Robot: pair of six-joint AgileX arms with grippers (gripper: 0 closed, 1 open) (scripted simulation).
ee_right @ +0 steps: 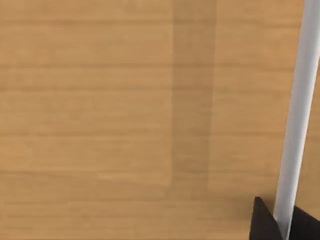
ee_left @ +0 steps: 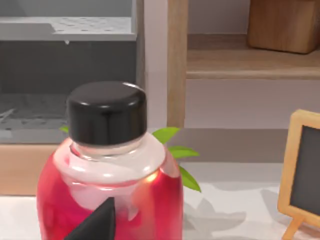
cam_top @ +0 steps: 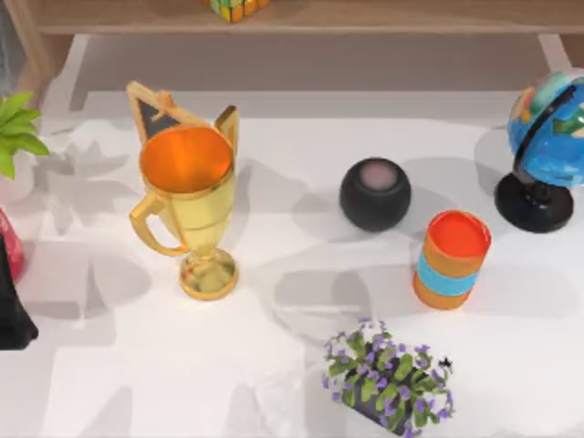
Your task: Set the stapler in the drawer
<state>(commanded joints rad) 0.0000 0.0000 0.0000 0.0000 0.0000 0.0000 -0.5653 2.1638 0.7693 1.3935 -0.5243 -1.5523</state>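
The stapler is out of view. A grey-lined drawer with a wooden front stands pulled out under the shelf unit at the back left, as the left wrist view shows. My left gripper sits at the table's left edge, just in front of a red bottle with a black cap. In the right wrist view, my right gripper is up against a wooden panel, its dark fingertips pressed on either side of a white bar.
On the white table stand a gold trophy, a small chalkboard behind it, a black round speaker, an orange and blue can, a globe and a purple flower pot. A green plant is at the left.
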